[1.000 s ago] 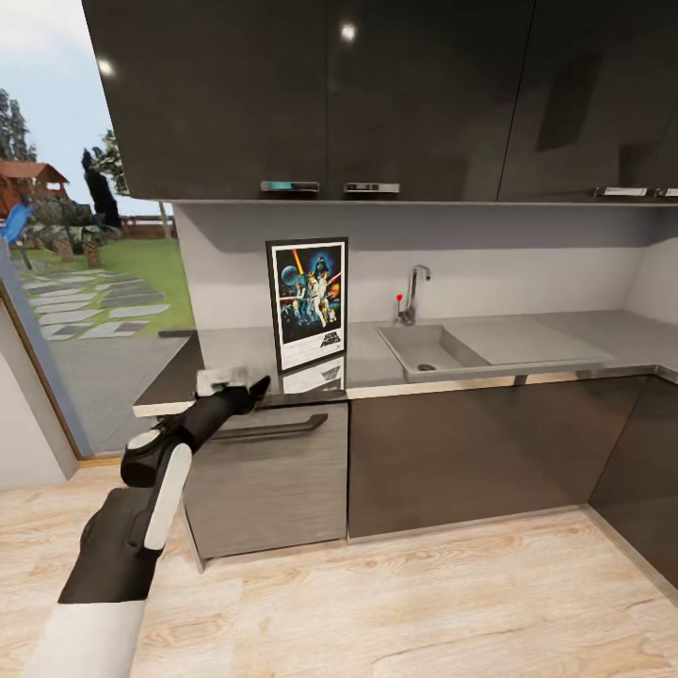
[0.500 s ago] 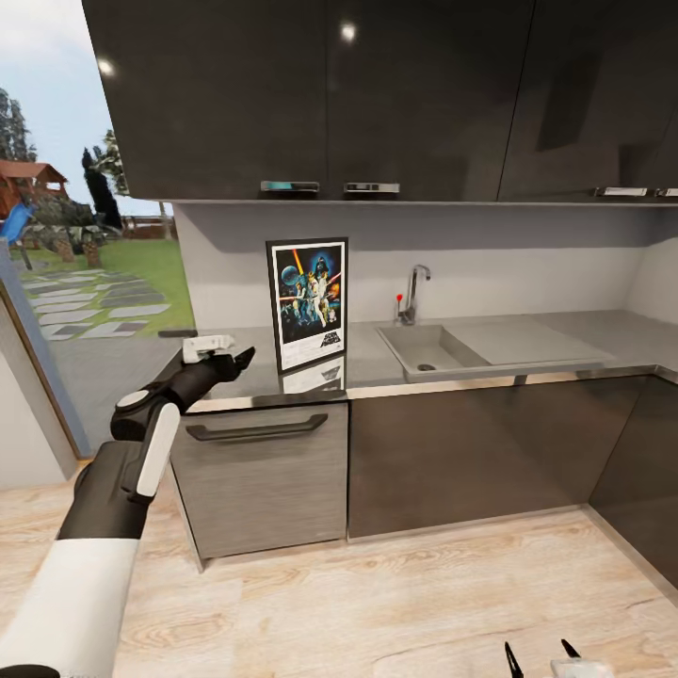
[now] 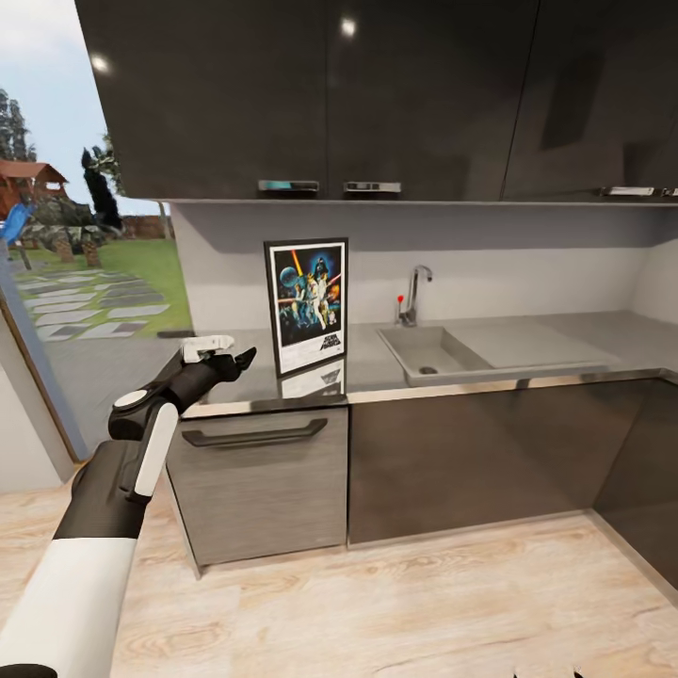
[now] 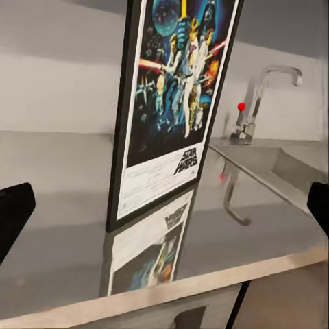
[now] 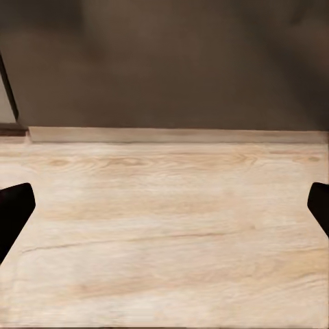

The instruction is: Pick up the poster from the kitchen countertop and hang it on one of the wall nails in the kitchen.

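A curved chrome tap with a small red knob stands behind the moulded grey sink basin. Glossy dark wall cupboards hang above the tap; dark grey base cabinets sit below it on pale wood-plank flooring. Left of the tap, perhaps a glazed door, shows a green garden.

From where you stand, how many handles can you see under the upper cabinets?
4. Two handles sit side by side above the poster, at and. Two more are at the far right, at and, cut by the frame edge. Others may lie out of view.
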Robot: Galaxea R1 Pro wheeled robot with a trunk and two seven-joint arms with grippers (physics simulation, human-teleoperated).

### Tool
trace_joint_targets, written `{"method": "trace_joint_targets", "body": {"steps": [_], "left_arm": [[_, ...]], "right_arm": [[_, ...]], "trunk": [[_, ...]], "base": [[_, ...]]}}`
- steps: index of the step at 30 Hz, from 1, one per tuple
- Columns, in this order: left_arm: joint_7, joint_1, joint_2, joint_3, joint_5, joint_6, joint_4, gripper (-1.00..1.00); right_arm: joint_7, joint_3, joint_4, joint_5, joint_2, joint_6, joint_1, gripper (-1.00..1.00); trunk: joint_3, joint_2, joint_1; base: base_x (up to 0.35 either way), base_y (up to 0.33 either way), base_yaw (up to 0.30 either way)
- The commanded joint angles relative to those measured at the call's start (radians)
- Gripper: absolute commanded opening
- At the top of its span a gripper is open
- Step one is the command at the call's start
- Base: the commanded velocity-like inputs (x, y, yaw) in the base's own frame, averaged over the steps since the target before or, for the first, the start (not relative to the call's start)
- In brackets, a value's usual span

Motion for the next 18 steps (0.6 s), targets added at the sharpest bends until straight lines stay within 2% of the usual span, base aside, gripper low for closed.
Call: {"method": "trace_joint_targets", "body": {"steps": [1,12,18], "left_arm": [[-0.065,-0.001,0.000,0.002,0.004,0.007,0.000,1.00],[-0.109,-0.001,0.004,0.004,0.002,0.004,0.083,1.00],[-0.116,-0.001,0.033,0.005,0.001,0.004,0.092,1.00]], "right_arm": [[0.000,0.000,0.009,-0.006,0.000,0.000,0.002,1.00],[0.000,-0.001,0.015,-0.007,-0.001,0.000,0.003,1.00],[-0.002,-0.001,0.032,-0.007,-0.001,0.000,0.003,1.00]], "trunk": [[-0.001,0.000,0.001],[-0.001,0.000,0.001],[-0.001,0.000,0.001]], "base": [[0.311,0.000,0.000],[0.320,0.000,0.000],[0.163,0.000,0.000]]}}
